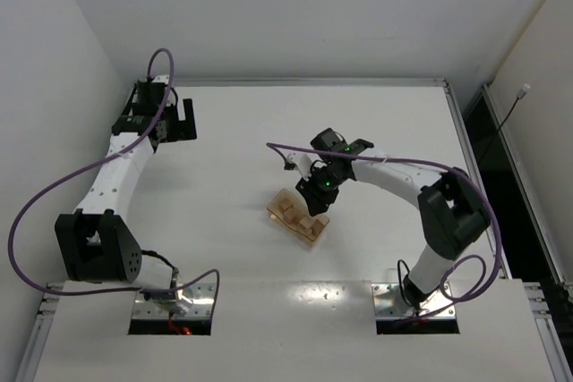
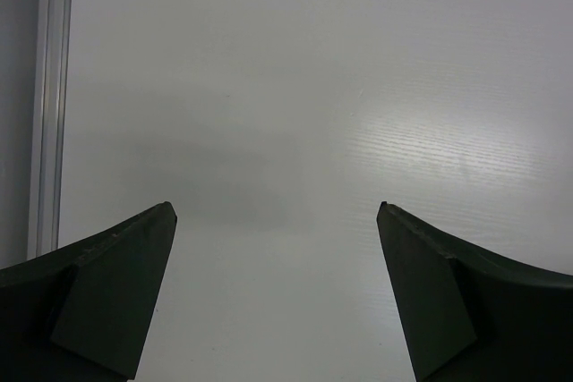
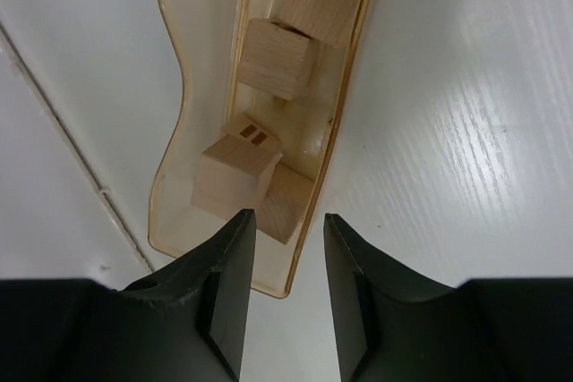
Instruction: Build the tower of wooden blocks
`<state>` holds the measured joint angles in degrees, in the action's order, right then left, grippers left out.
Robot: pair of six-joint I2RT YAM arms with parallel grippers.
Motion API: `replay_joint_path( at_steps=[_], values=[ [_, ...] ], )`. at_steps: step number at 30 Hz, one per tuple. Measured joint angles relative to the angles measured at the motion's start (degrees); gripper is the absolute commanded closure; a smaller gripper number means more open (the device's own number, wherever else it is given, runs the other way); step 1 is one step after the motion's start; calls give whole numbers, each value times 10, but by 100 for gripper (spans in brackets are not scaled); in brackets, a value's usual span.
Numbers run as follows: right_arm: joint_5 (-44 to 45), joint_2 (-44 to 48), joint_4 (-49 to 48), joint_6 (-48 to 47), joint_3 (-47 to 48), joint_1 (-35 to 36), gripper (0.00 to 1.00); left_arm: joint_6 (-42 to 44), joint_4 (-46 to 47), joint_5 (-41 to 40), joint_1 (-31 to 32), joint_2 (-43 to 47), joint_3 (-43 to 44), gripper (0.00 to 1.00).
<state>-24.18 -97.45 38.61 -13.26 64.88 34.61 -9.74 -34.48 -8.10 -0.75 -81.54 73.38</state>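
Wood blocks (image 3: 235, 178) lie jumbled inside the pale tray (image 3: 170, 176), centre of the top view.
Right gripper (image 3: 288, 230) hangs over one tray end, jaws narrow, gripping nothing; left gripper (image 2: 276, 212) gapes wide, upper left, well apart.

Tan wood blocks (image 3: 235, 176), dark-marked

tray (image 1: 310, 235), mid-table (image 1: 233, 257): wood blocks (image 3: 235, 176) lie inside, in a row along it, piled at one end. right gripper (image 3: 288, 217) over that end. left gripper (image 1: 183, 121) far left, well apart.
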Motion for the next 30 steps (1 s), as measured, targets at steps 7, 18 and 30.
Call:
replay_joint_path(
  at_steps=[7,18,30],
  values=[
    [50,-14,-12,-3,-30,13,71,0,0,0,0,0,0,6],
    [81,-34,-27,0,-33,12,100,0,-1,0,0,-3,1,6],
    [278,61,-109,43,-56,5,100,-35,-1,-13,-2,-5,-1,5]
  ],
)
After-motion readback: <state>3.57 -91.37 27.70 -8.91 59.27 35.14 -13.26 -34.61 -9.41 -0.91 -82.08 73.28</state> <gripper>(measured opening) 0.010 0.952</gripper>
